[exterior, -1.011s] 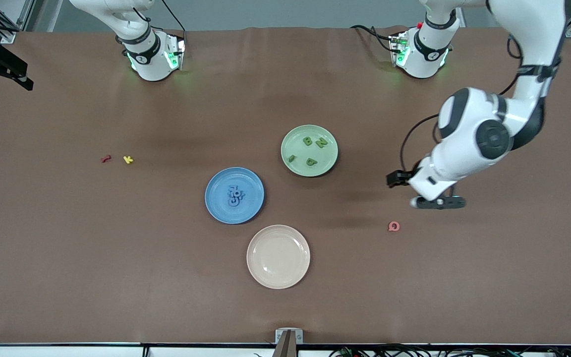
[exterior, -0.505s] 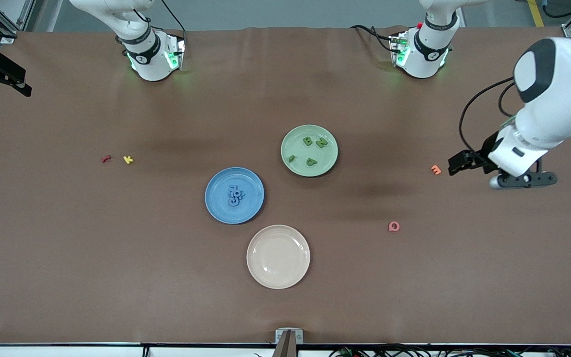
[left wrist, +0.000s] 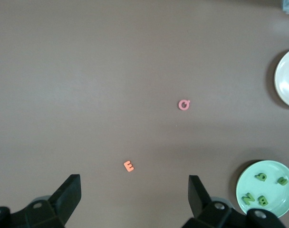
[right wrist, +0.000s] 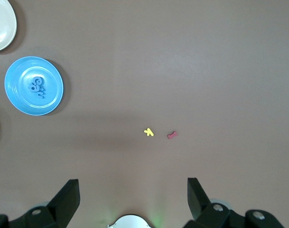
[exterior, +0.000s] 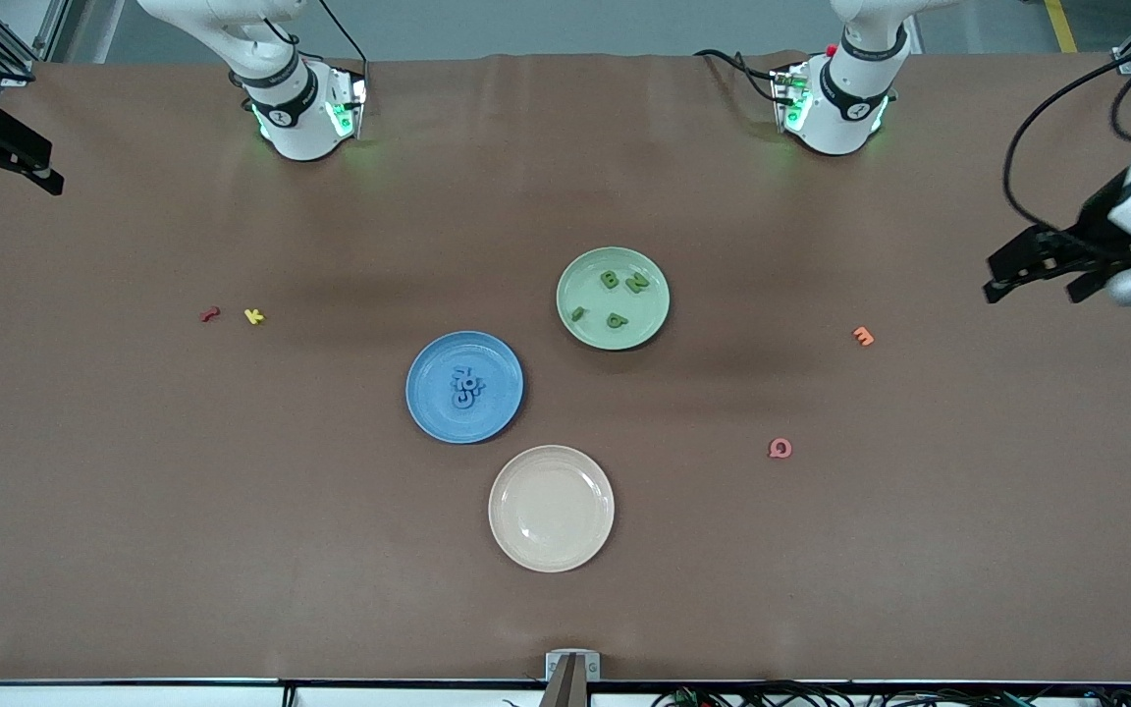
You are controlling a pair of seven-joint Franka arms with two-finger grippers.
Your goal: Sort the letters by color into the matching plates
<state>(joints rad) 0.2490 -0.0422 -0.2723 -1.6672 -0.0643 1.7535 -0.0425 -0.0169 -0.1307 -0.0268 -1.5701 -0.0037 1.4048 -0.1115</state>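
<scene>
Green letters (exterior: 615, 298) lie in the green plate (exterior: 588, 270) and blue letters (exterior: 466, 386) in the blue plate (exterior: 428, 378), both well apart from the left claw (exterior: 1042, 272), spread and empty above the worktop (exterior: 232, 511) edge, and the right claw (right wrist: 132, 202), spread over bare worktop.

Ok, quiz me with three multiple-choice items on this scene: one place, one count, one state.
1. Where are the green letters?
A. on the cream plate
B. on the green plate
C. on bare table

2. How many loose letters lie off the plates?
A. two
B. four
C. six

3. The left end effector is:
A. open, empty
B. shut on a letter
C. resting on a plate

Key:
1 B, they sit on the green plate.
2 B: red, yellow, orange, pink.
3 A, the left end effector has its jaws apart, nothing between.
</scene>
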